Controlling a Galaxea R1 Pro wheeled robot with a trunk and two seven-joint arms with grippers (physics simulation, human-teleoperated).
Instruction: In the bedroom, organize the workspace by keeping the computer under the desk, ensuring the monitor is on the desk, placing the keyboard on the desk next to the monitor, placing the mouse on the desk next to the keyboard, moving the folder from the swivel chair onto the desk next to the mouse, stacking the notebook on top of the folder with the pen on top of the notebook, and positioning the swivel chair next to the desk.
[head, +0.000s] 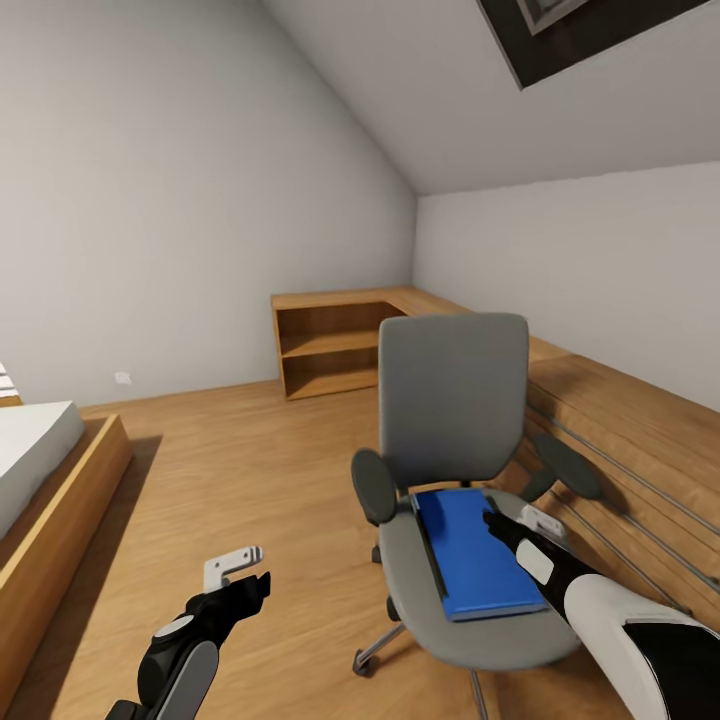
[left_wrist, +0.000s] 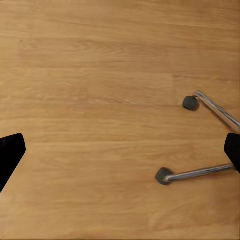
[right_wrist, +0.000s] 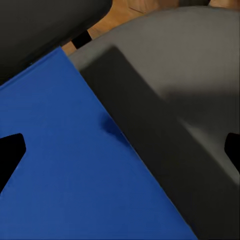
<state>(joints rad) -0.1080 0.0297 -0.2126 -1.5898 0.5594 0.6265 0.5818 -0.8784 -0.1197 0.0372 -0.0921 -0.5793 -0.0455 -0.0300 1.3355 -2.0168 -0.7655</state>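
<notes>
Our right gripper (head: 515, 520) hangs just over the right edge of the folder (head: 470, 550), toward its far end, its fingers (right_wrist: 10, 152) spread wide in the right wrist view, one tip over the blue cover and the other over the grey seat; we cannot tell whether they touch. Our left gripper (head: 240, 572) hovers above the wood floor (head: 250, 450) with fingers (left_wrist: 10, 155) likewise wide apart, holding nothing.

We see the folder lying flat on the seat of the swivel chair (head: 455, 400), its long axis running from the backrest toward us, slightly skewed. Black armrests flank it on either side. Chrome spokes and castors (left_wrist: 162, 176) of the chair's base show beneath our left wrist.

Behind the chair stands low wooden shelving (head: 330, 345) in the corner; the bed (head: 40, 470) lies at far left, a skylight (head: 580, 30) overhead.
</notes>
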